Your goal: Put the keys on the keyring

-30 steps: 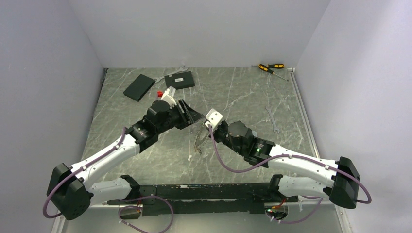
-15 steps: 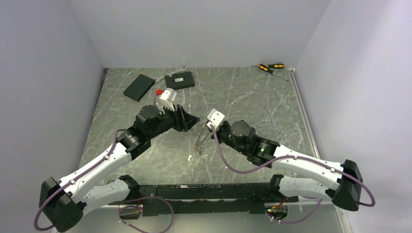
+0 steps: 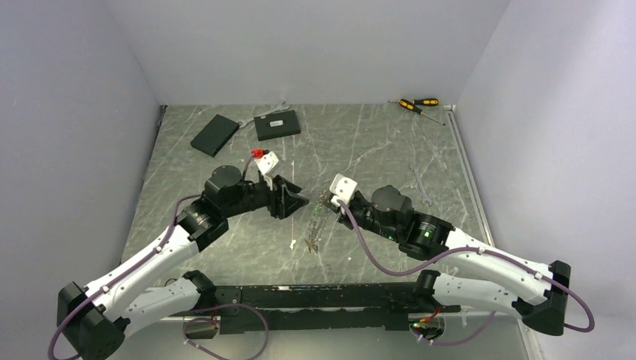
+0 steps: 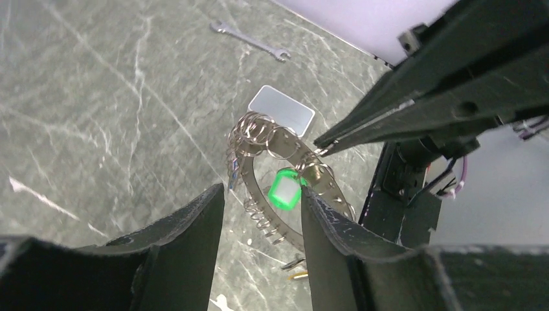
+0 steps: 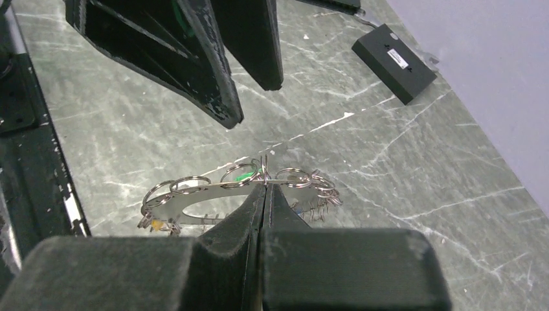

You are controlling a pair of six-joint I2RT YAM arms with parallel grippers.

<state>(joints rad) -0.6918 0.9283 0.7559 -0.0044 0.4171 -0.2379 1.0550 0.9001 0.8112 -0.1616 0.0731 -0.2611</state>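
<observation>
The keyring [image 5: 194, 201] is a flat grey metal ring edged with small split rings. It is held tilted well above the table and also shows in the top view [image 3: 318, 219]. My right gripper [image 5: 265, 184] is shut on its upper rim. Keys hang from it: a green-tagged key [image 4: 283, 189], a yellow-tagged one [image 5: 154, 224] and a blue one [image 5: 295, 208]. My left gripper [image 4: 261, 194] is open just in front of the keyring [image 4: 272, 146], and the green tag lies beside its right finger [image 4: 324, 220]. A small white mark is on the table.
Two flat black boxes [image 3: 214, 135] [image 3: 277, 125] lie at the back left, with a wrench [image 3: 281, 106] behind them. Yellow-and-black screwdrivers [image 3: 418, 105] lie at the back right. Another wrench [image 3: 420, 185] lies behind my right arm. A pale grey rectangle [image 4: 281, 110] lies behind the keyring.
My left gripper has swung slightly up and toward the keyring, its arm drawn back. My right gripper has shifted slightly back and up, carrying the keyring with it.
</observation>
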